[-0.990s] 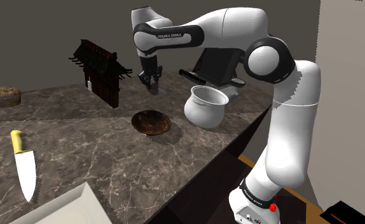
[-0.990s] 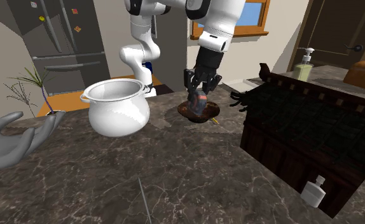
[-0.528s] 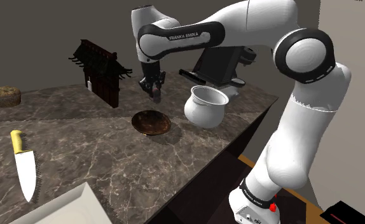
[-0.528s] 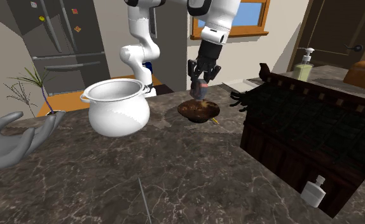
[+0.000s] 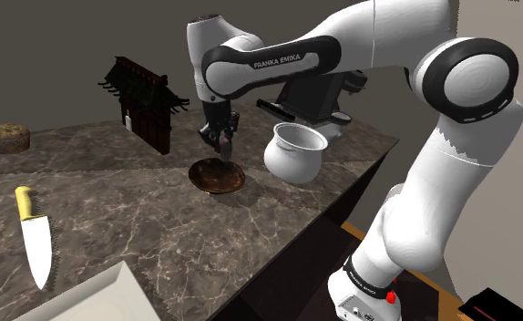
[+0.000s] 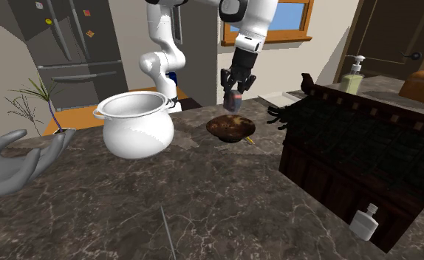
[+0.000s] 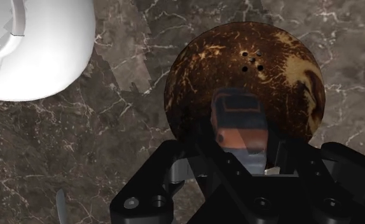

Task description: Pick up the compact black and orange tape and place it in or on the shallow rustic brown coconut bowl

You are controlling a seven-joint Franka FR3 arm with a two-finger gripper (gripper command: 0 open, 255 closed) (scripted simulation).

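1. The tape (image 7: pixel 238 124), a small dark block with an orange band, is off the counter and clasped between the fingers of the gripper (image 7: pixel 241 153). The jaws are narrowed onto its two sides.
2. In the second exterior view the tape (image 6: pixel 233 102) hangs at the gripper (image 6: pixel 234 94), with clear air between it and the brown coconut bowl (image 6: pixel 231 128) below. The two are not touching.
3. The key relation is that the bowl (image 7: pixel 200 83) lies straight ahead along the gripper's pointing line. The tape overlaps the bowl's mottled surface, on the half nearer the gripper rather than its middle.
4. The tape's longer side appears to run crosswise to the line between the two fingers.
5. By my reading, the coming move is mostly a straight descent, perhaps with a small nudge toward the bowl's centre before letting go.
6. The shoulder view agrees: the gripper (image 5: pixel 220 141) is just above the bowl (image 5: pixel 217 177) on the dark marble counter (image 5: pixel 159 228).
7. A white pot (image 6: pixel 135 125) stands near the bowl on one side, apart from it.
8. A dark wooden rack (image 6: pixel 358 148) stands on the other side, also clear of the bowl.
9. Neither blocks a vertical drop, though a sideways swing could brush the pot.
10. A yellow-handled knife (image 5: pixel 34 239) lies well apart.
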